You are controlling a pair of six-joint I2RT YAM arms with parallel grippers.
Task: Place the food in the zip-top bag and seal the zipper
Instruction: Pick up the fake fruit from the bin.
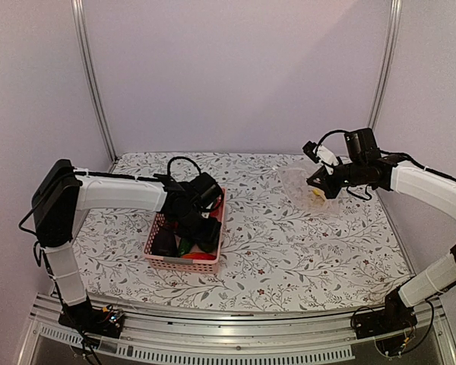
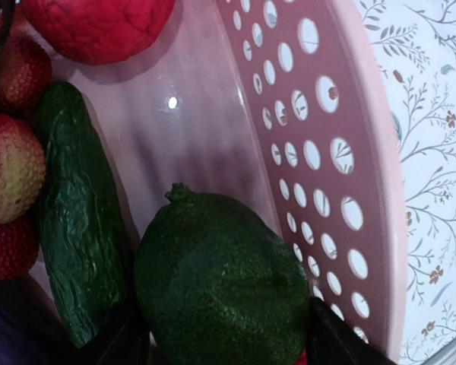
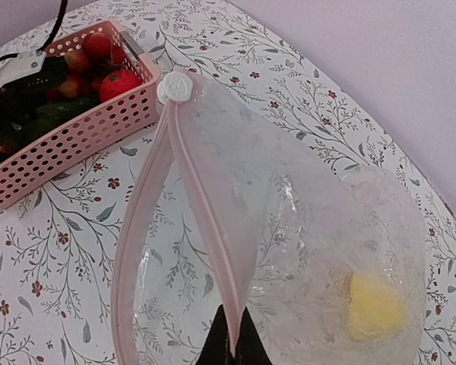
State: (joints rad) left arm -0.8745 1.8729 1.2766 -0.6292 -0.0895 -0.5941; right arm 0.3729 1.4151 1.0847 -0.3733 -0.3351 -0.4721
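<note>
Two grippers: right gripper (image 3: 232,346) jaws clamped on zipper (image 3: 205,220) (lemon (image 3: 374,304) bagged); left gripper (image 2: 232,342) jaws straddle green fruit (image 2: 220,274), grip unclear.

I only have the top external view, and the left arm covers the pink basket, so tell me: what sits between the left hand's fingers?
Observer: A dark green pebbly plastic lime lies between the fingers of the left hand, inside the pink perforated plastic basket near its wall. I cannot tell whether they press it.
Operator: What's next to it?
Observer: A long dark green plastic cucumber lies alongside it.
Operator: And the right hand's hold?
Observer: The right hand pinches the pink zipper strip of the clear plastic bag, whose mouth gapes open.
</note>
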